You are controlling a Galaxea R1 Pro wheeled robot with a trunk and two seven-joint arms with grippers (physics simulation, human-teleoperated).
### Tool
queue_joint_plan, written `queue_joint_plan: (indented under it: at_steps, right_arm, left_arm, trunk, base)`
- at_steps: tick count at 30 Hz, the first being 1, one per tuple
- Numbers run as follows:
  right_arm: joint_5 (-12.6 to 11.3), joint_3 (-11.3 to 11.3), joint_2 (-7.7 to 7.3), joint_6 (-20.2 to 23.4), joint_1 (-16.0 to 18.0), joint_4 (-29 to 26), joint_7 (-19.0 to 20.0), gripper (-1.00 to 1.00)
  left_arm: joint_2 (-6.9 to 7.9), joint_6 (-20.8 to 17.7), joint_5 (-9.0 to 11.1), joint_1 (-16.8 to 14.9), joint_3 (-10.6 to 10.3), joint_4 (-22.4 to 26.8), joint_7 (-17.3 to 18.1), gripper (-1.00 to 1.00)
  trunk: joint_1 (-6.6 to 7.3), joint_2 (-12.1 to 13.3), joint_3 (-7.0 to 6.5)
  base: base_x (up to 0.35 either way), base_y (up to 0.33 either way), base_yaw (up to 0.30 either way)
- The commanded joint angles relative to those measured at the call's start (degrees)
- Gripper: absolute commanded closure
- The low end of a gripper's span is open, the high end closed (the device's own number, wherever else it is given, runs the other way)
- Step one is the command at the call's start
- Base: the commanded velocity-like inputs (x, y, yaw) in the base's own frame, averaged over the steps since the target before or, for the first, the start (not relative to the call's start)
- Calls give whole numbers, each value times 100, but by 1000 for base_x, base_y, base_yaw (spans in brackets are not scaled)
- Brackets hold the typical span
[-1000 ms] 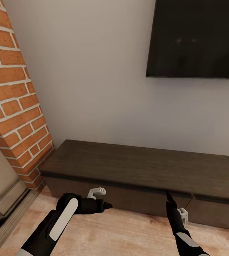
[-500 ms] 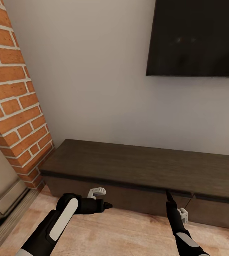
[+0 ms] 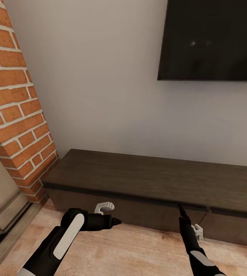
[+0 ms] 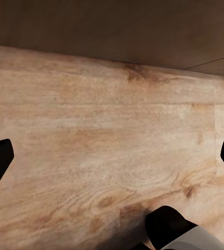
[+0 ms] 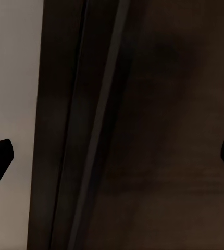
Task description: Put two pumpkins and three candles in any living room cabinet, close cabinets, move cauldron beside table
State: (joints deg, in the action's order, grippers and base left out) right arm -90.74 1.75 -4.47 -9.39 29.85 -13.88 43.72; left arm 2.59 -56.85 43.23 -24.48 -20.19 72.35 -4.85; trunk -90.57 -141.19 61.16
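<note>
The long, low, dark brown cabinet [image 3: 150,180] stands against the pale wall under the TV, and its drawer fronts look shut. My left gripper [image 3: 115,221] hovers low over the plank floor just in front of the cabinet's left part, pointing right. In the left wrist view it [image 4: 112,156] is open with nothing between its fingers. My right gripper [image 3: 182,210] points up at the cabinet's front edge near a drawer seam. The right wrist view has it [image 5: 112,156] open and empty, close to the dark front [image 5: 159,130]. Pumpkins, candles and cauldron are out of view.
A red brick fireplace column [image 3: 16,111] rises at the left, with a pale stone hearth surround [image 3: 4,214] at its foot. A black TV [image 3: 215,38] hangs on the wall above the cabinet. Light wood floor [image 3: 138,253] runs along the cabinet's front.
The whole head view has shifted slightly, so the camera has moved a little. Both arms and the cabinet stand as before.
</note>
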Motion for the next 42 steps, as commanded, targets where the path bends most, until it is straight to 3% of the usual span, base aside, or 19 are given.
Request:
queue_joint_plan:
  at_steps: [1, 42]
  right_arm:
    - [-14, 21, -1, -28, 3, 5, 14, -100]
    - [-14, 36, -1, -28, 3, 8, 14, -100]
  left_arm:
    - [3, -11, 54, -4, -13, 4, -51, -100]
    - [-4, -11, 54, -4, -20, 7, -51, -100]
  trunk:
    - [1, -2, 5]
    - [1, -2, 5]
  base:
    - [52, 0, 0]
    - [32, 0, 0]
